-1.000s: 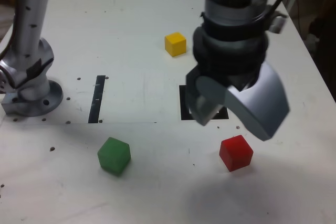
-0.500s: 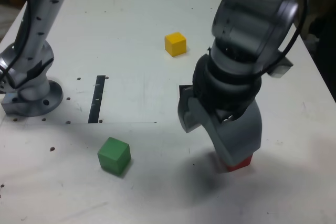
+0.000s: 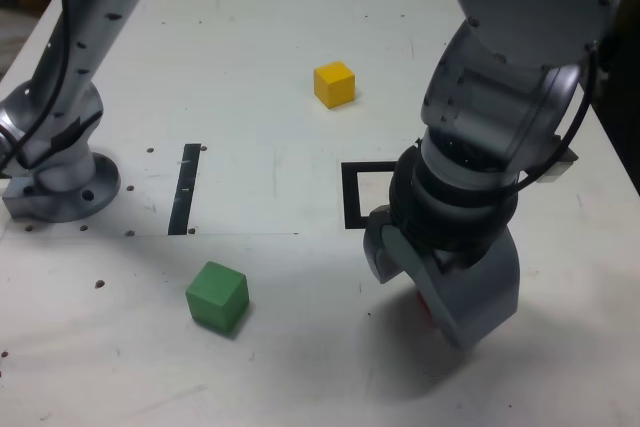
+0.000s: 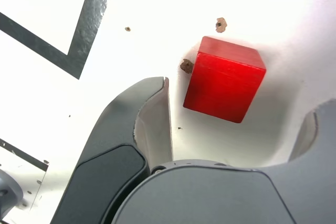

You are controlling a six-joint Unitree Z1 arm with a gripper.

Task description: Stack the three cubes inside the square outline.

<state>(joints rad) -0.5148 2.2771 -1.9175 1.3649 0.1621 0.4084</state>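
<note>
Overall, white table [image 3: 250,37], small drilled holes [image 4: 221,24]

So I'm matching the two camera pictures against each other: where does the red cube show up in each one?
Exterior view: the red cube is a small sliver low on the table, right of centre, mostly hidden under the gripper.
Wrist view: the red cube shows in full, on the table between the open fingers, touching neither.
Shared landmark: the square outline, which also shows in the wrist view, empty.
</note>
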